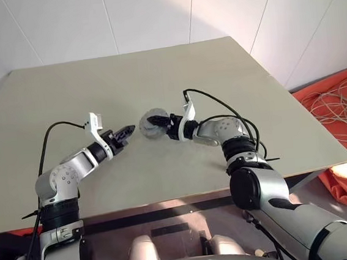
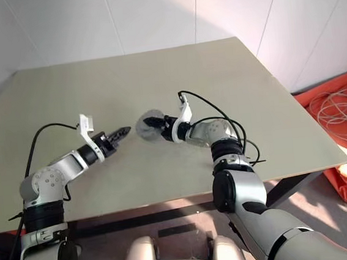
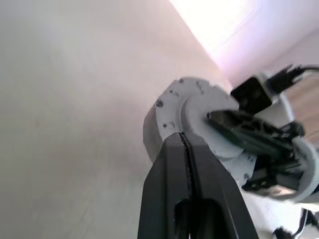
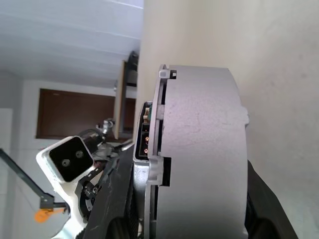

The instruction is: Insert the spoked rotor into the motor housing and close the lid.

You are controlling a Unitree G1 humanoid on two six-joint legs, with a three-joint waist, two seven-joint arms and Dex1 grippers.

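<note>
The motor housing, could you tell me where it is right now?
The right gripper holds the motor housing above the table centre, facing the shut left gripper.

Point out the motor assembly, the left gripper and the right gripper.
motor assembly (image 4: pixel 199 149): right wrist view, grey side wall.
left gripper (image 1: pixel 127 132): left eye view, shut fingertips.
right gripper (image 1: pixel 162 122): left eye view, between fingertips clamping the assembly.

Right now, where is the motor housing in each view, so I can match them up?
Left eye view: the motor housing is near centre, held by the right gripper.
Right eye view: just left of centre, in the same grip.
Left wrist view: close up, just past the shut black fingertips.
Right wrist view: edge-on, between that gripper's own fingers.
Shared landmark: the left gripper, pointing at the motor housing.
</note>
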